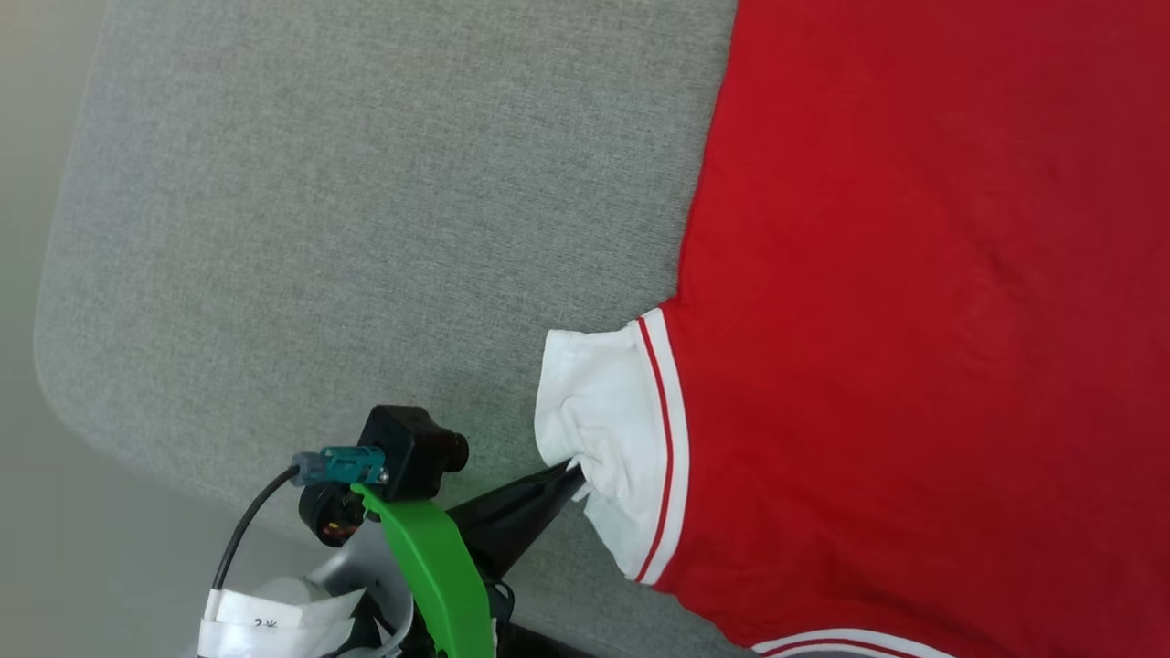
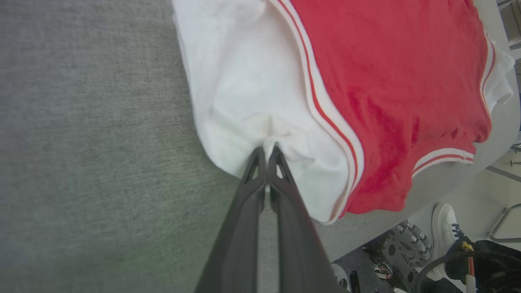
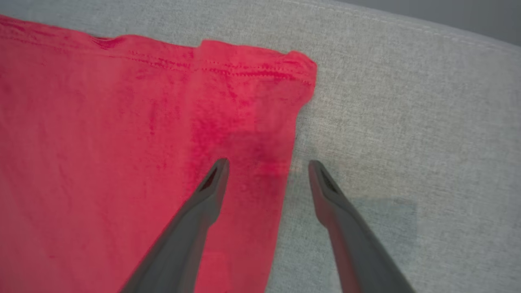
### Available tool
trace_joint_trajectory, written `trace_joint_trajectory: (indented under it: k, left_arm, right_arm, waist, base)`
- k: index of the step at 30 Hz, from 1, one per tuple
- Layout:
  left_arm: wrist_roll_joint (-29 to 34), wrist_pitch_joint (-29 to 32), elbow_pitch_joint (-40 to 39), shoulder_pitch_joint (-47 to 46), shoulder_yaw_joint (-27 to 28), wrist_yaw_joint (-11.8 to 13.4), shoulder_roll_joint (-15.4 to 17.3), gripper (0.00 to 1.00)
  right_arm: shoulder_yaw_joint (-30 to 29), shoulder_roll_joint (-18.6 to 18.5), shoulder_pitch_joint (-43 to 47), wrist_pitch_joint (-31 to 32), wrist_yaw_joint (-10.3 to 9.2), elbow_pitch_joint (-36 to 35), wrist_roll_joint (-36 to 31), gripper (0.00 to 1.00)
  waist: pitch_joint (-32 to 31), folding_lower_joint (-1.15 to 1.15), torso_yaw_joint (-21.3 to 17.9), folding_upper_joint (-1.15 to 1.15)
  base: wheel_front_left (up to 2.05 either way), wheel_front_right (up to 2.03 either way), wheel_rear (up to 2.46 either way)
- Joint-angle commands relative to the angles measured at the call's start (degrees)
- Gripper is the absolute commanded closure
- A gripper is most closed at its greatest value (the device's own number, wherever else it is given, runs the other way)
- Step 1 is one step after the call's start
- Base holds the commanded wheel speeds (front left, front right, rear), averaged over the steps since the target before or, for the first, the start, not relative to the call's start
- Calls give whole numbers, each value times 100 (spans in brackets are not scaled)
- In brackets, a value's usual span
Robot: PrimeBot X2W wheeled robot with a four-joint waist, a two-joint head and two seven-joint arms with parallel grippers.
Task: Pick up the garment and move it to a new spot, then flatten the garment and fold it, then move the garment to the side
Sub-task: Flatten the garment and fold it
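Note:
The garment [image 1: 914,320] lies spread on the grey cloth-covered table [image 1: 366,228], plain red side up, filling the right of the head view. Its white short sleeve [image 1: 603,429] sticks out to the left. My left gripper [image 1: 574,473] is shut on the bunched edge of that sleeve [image 2: 252,101]; in the left wrist view the two dark fingertips [image 2: 257,156] pinch a fold of white cloth. My right gripper [image 3: 266,167] is open above a hemmed corner of the garment [image 3: 122,142], one finger over red cloth, the other over bare table [image 3: 407,122].
The table's rounded left corner [image 1: 55,366] and near edge drop to pale floor. In the left wrist view, a person's white shoe [image 2: 443,219] and the robot's base hardware [image 2: 399,248] lie below the table edge.

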Motion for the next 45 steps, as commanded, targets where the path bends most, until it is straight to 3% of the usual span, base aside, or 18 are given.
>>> trace_joint_trajectory:
  k: [1,13,14,15,16,30,45]
  left_arm:
    - [49,-43,49,-118,-6,-43,-48,100]
    - [104,-387,468,-270,-36,-136,-296,100]
    - [103,-397,486,-278,-41,-144,-301,100]
    - [102,-409,507,-287,-48,-152,-308,100]
    - [99,-418,521,-292,-53,-159,-313,100]
    - [53,-505,645,-335,-28,-194,-256,100]
    - [-5,-463,842,-122,36,-7,-30,100]
  right_arm:
    - [26,3,-145,-59,-5,88,-61,0]
    - [456,-157,-269,-89,-5,671,-147,0]
    - [462,-164,-246,-83,-5,694,-133,13]
    - [472,-171,-216,-81,-5,715,-119,60]
    - [476,-177,-191,-73,-5,734,-110,100]
    - [626,-331,257,-380,-5,811,74,100]
    - [517,-68,2001,-1112,-5,926,595,100]
  waist:
    - [299,-1,312,0]
    - [466,-1,468,0]
    - [465,-1,475,0]
    - [461,-1,485,0]
    - [457,-1,490,0]
    - [15,-1,267,0]
    - [-1347,-1,-639,0]
  base:
    - [0,0,0]
    - [0,0,0]
    - [0,0,0]
    - [0,0,0]
    - [0,0,0]
    - [0,0,0]
    - [0,0,0]
